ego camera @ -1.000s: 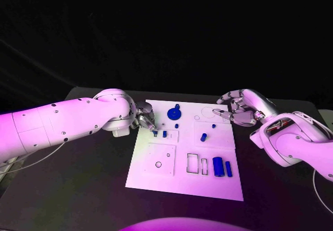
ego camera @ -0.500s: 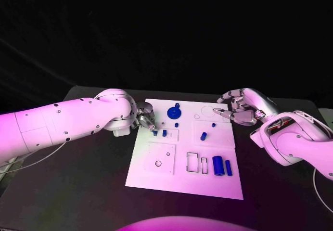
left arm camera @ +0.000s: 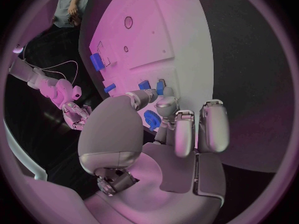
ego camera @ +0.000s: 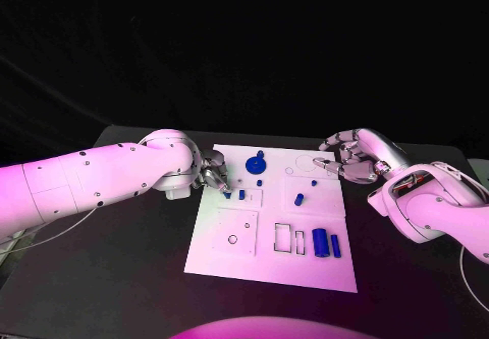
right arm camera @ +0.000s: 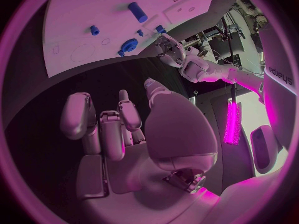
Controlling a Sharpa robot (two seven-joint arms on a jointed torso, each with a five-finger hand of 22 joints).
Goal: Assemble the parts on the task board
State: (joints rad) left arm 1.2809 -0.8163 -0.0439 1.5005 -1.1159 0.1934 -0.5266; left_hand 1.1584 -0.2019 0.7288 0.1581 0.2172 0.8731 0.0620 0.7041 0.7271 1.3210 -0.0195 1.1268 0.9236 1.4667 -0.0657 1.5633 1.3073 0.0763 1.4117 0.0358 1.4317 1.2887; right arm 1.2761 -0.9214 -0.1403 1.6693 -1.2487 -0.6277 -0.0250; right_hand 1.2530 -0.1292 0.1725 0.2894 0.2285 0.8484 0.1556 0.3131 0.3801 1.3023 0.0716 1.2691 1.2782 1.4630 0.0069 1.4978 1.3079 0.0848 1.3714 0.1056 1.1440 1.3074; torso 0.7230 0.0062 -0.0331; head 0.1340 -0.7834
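Two hands flank the task board, which serves as landmark thruout. Left hand sits at the board's left edge, near its far end, fingertips bunched down over a small blue peg w/ a second short peg just beside it; whether it pinches the peg or only touches it can't be told, fingers look narrow. Further along the board's far end lies the blue gear, then a tiny stud. Mid-board sits an angled blue peg, long axis roughly running near-to-far w/ a slight tilt. Toward the board's near right part lie a fat blue cylinder and a thin blue bar, side by side, both long axes near-to-far, next to open rectangular slots. Right hand hovers off the board's far right corner, fingers curled loosely, holding nothing. Judgement: the left hand is nearer the small pegs; the peg lies directly under its fingertips, so next move is prob. its.
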